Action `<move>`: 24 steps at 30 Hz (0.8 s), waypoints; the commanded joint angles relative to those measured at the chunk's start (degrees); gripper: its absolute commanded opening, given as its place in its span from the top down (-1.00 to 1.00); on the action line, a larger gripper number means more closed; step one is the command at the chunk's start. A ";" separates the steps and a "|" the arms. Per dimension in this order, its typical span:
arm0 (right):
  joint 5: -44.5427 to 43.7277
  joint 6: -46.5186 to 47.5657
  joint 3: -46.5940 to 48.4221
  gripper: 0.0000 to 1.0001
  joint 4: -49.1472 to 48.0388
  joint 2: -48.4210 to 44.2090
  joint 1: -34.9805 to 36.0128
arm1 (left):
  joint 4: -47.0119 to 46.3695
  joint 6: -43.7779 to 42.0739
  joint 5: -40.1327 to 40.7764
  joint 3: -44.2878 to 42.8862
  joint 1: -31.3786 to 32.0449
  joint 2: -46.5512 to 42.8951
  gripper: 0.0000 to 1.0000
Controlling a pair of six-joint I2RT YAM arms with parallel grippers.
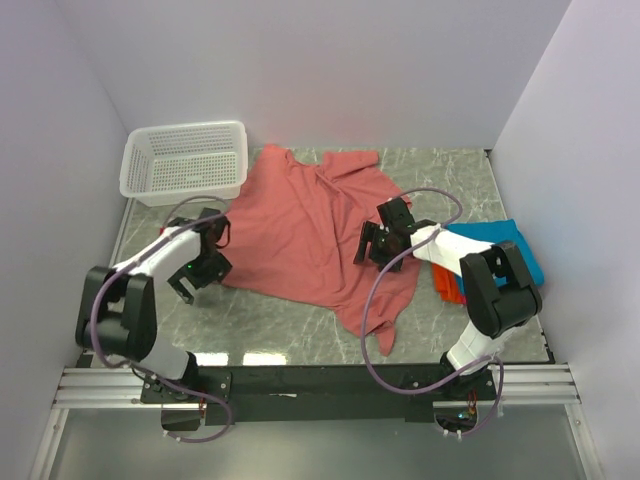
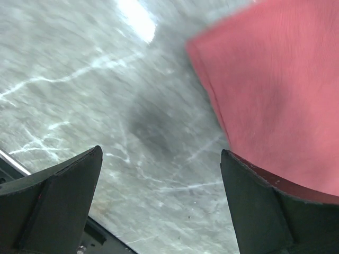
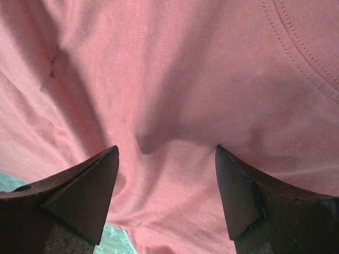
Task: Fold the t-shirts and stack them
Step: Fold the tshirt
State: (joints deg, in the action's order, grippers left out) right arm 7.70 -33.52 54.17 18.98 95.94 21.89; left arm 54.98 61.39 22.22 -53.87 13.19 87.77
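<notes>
Tabletop (image 1: 280, 330): grey marble pattern, carrying everything here.
Salmon-red t-shirt (image 1: 310, 235): spread out and rumpled across the middle of the tabletop, with its far edge close to the back wall.
Mesh basket (image 1: 190, 175): white plastic, in the far left corner, just beside the shirt's upper left edge.
Teal-blue t-shirt (image 1: 515, 245): folded, at the right edge of the tabletop.
Orange t-shirt (image 1: 447, 285): folded, partly under the right arm, touching the teal one.
Right end effector (image 3: 167, 153): jaws wide apart, over the salmon cloth near its collar seam.
Left end effector (image 2: 161, 159): jaws at their widest, gripping nothing, above bare marble just beside the shirt's left hem.
</notes>
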 commanded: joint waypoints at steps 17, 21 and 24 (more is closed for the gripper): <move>-4.01 3.20 -3.72 -0.62 5.53 -17.97 -0.27 | -22.02 -5.31 -10.97 3.94 -12.58 1.96 -0.28; -7.61 2.41 -4.95 -0.64 8.61 -24.82 -0.27 | -22.28 -4.70 -10.09 5.61 -12.49 3.55 -0.04; -9.46 1.62 -5.92 -0.66 10.54 -27.91 -0.27 | -22.72 -4.43 -9.39 7.02 -12.58 4.52 0.14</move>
State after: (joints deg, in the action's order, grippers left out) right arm 2.17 -30.87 49.36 25.82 70.96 21.87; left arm 34.94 56.21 13.41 -49.80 0.75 89.95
